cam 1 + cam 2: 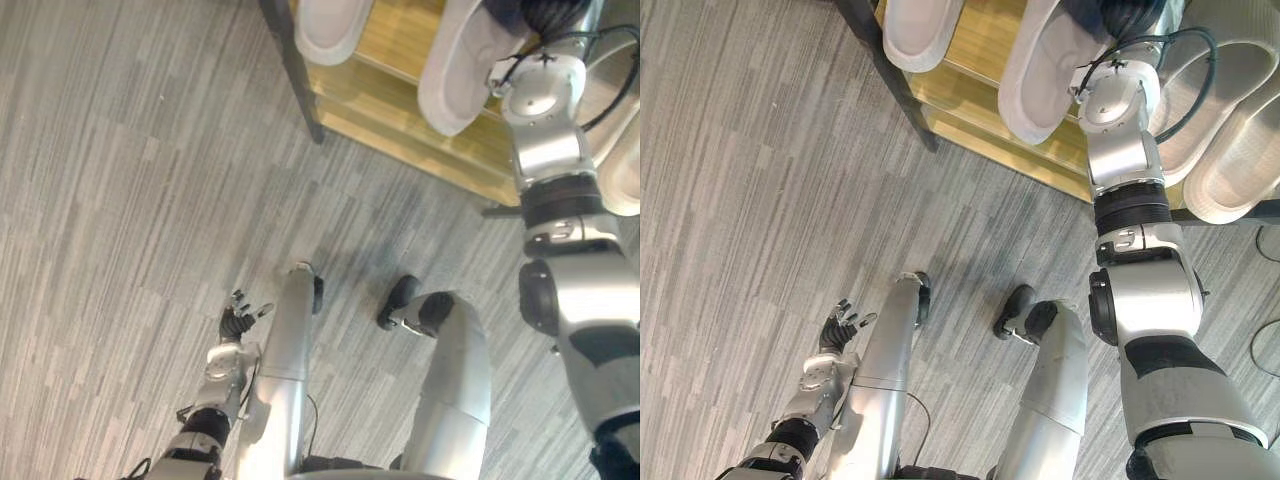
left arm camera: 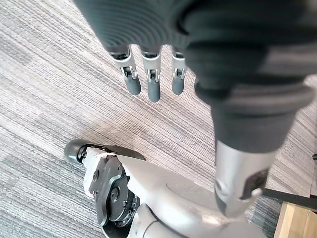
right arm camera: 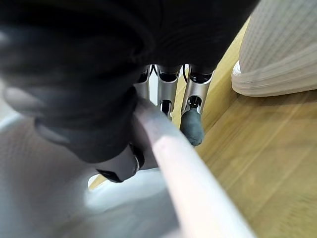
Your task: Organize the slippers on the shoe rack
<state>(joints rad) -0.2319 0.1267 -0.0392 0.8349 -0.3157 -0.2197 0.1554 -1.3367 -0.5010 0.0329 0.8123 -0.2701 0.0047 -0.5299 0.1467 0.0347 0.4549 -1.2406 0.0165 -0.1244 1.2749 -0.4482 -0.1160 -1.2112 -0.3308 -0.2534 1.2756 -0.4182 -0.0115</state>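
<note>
**Slipper** (image 3: 193, 193): pale, with a smooth rounded rim. It sat at the shoe rack (image 1: 400, 105), over the wooden shelf, and was held by the right hand (image 1: 1120, 15).

**Hold:** In the right wrist view the rim ran between the fingers (image 3: 192, 126) and the thumb. The fingers were on the shelf side and the thumb on the slipper's inner side, so the hand was closed on the rim.

**Neighbouring slipper** (image 3: 282, 44): pale and ribbed. It rested on the same shelf, near the fingertips but apart from them.

**Row of slippers** (image 1: 1040, 75): pale, lying side by side along the rack as seen from the head views. The right arm reached up among them. From there I could not tell which one the hand gripped.

**Shoe rack:** light wooden boards with a dark post (image 1: 290, 60) at the corner.

**Left hand** (image 1: 238, 322): it hung low, well apart from the rack. Its fingers were nearly straight and loosely spread, and it held nothing.

**Floor** (image 1: 120, 200): grey, with streaked planks, under the left hand and in front of the rack.
</note>
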